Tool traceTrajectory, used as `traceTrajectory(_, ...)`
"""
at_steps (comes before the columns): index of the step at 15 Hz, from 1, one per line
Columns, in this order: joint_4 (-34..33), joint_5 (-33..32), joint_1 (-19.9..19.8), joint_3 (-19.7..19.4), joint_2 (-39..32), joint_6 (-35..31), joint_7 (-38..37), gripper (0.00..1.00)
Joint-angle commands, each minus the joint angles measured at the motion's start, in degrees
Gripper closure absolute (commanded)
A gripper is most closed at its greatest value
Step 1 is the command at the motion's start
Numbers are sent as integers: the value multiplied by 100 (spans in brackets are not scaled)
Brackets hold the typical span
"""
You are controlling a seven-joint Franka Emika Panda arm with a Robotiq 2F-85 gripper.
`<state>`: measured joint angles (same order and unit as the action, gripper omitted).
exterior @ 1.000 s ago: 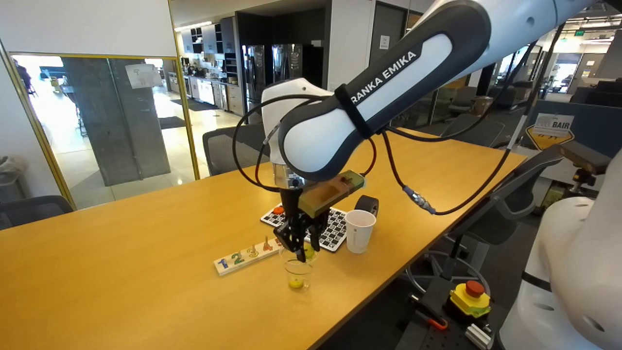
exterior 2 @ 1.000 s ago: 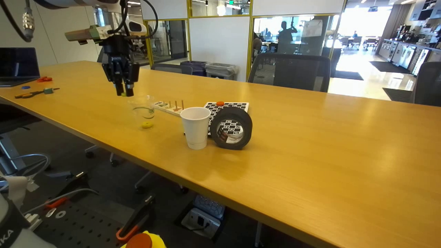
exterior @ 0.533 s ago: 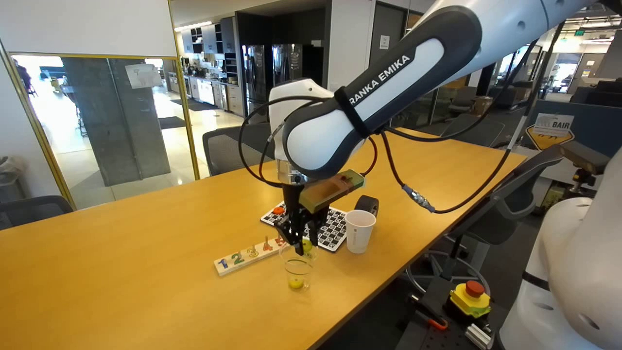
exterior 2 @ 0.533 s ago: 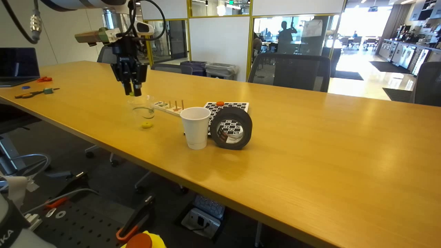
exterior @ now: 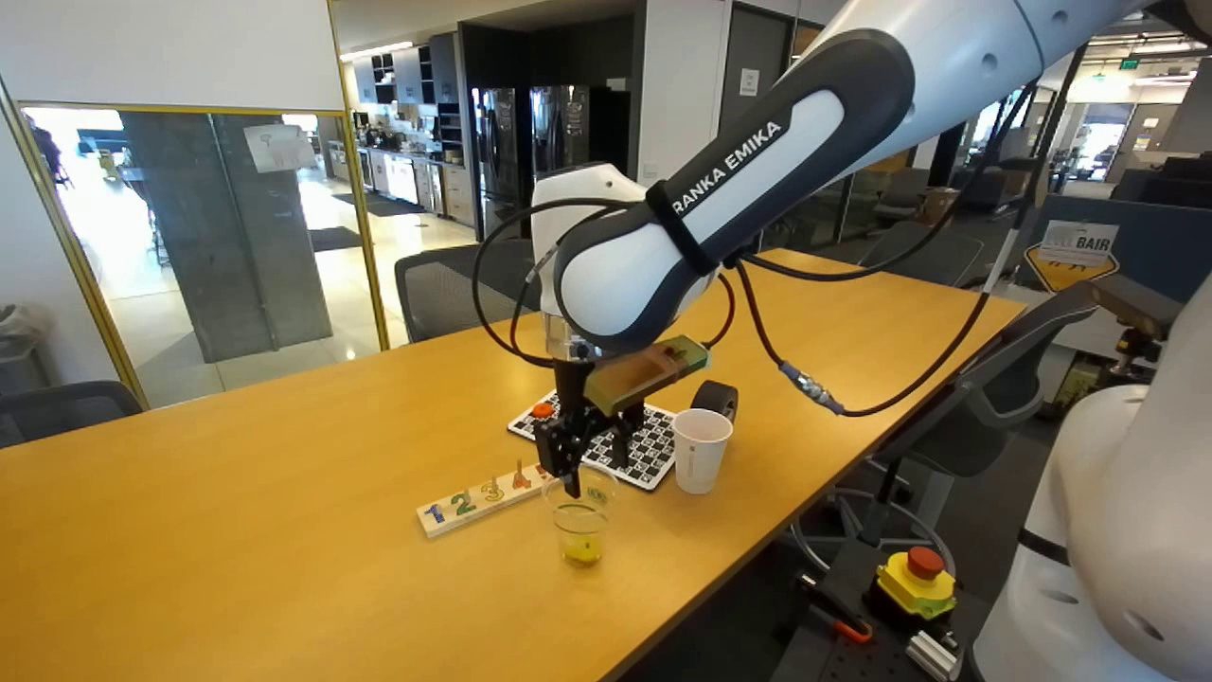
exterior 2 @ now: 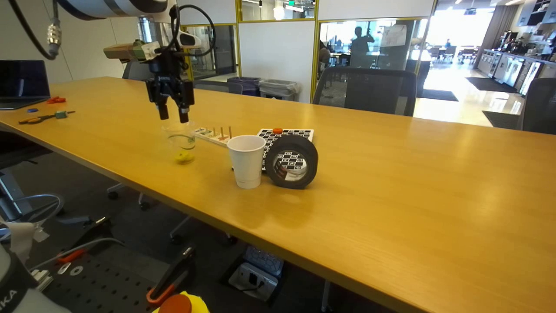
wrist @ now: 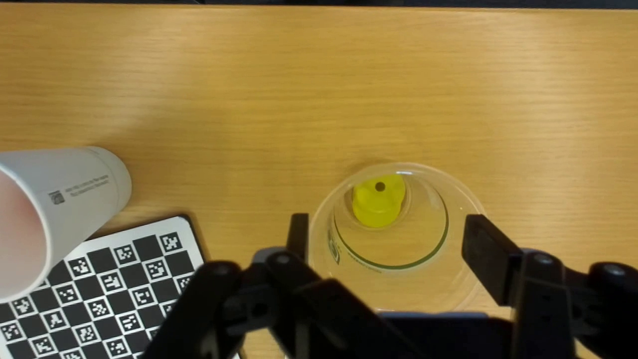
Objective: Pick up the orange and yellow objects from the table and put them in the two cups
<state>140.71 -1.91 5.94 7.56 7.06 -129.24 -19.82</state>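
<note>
My gripper (exterior: 596,474) (exterior 2: 173,116) (wrist: 388,229) is over the mouth of the clear cup (exterior: 579,518) (exterior 2: 180,142) (wrist: 413,286), its fingers spread with nothing between them. Inside, at the cup's bottom, lie yellow pieces (exterior: 580,549) (exterior 2: 185,158) (wrist: 379,202), seemingly two overlapping. An orange piece (exterior: 543,410) (exterior 2: 277,131) rests on the checkered board, visible in both exterior views. The white cup (exterior: 702,450) (exterior 2: 246,161) (wrist: 75,194) stands upright on the table (exterior: 284,530) beside that board; its inside bottom is hidden.
A pale number strip with pegs (exterior: 485,499) lies close to the clear cup. The checkered board (exterior: 653,445) and a standing black tape roll (exterior 2: 292,161) neighbour the white cup. Farther off are a laptop (exterior 2: 21,82) and pliers (exterior 2: 39,119).
A second ago the gripper was shut on a yellow piece near the clear cup's rim. It shifted slightly rightward in an exterior view, then opened; that piece dropped into the cup.
</note>
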Motion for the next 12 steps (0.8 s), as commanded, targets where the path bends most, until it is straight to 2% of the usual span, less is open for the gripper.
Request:
traceTrajectory(1, -52, 46, -50, -50, -50, -192, 115, 0)
traceTrajectory(7, -395, -349, -300, -225, -231, -649, 15, 0)
traceTrajectory(12, -1427, -881, -611, -547, -1134, -918, -81, 0)
